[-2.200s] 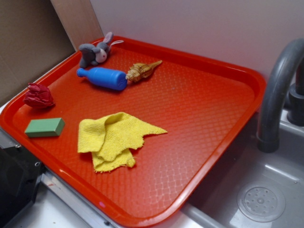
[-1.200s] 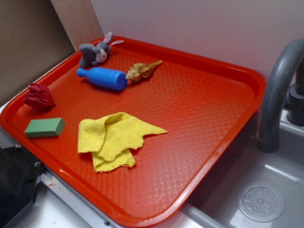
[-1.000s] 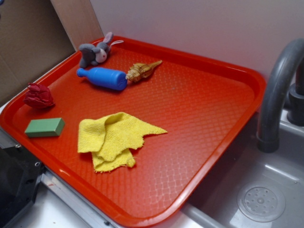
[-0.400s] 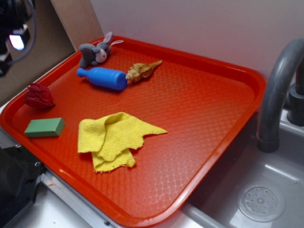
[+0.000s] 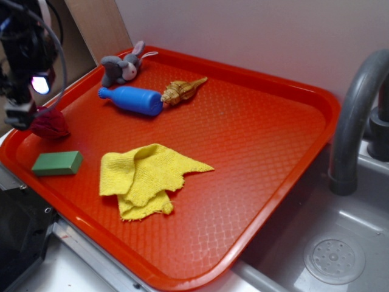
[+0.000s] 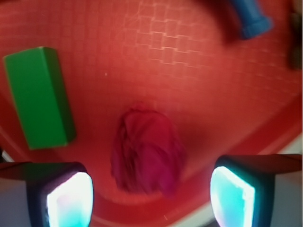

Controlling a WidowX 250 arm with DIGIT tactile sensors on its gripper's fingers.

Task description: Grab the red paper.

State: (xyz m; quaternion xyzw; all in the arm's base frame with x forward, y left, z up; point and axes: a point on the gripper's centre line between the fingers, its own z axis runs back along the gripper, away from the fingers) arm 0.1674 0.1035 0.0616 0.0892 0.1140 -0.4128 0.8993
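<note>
The red paper point(image 5: 51, 123) point(image 6: 147, 151) is a dark crimson crumpled wad lying by the left rim of the orange-red tray point(image 5: 255, 140). In the exterior view my gripper point(image 5: 27, 103) hangs at the far left, just above and to the left of the wad, partly covering it. In the wrist view the gripper point(image 6: 151, 201) is open, its two lit fingertips point(image 6: 71, 201) spread wide to either side of the wad, not touching it.
A green block point(image 5: 58, 163) point(image 6: 40, 97) lies close beside the wad. A yellow cloth point(image 5: 146, 178), a blue bottle point(image 5: 132, 100) point(image 6: 251, 19), a grey plush rabbit point(image 5: 121, 66) and a tan shell point(image 5: 182, 90) also sit on the tray. A faucet point(image 5: 355, 115) and sink point(image 5: 334, 255) stand at right.
The arm has come into view from the upper left and dropped down toward the red paper. Nothing on the tray has moved.
</note>
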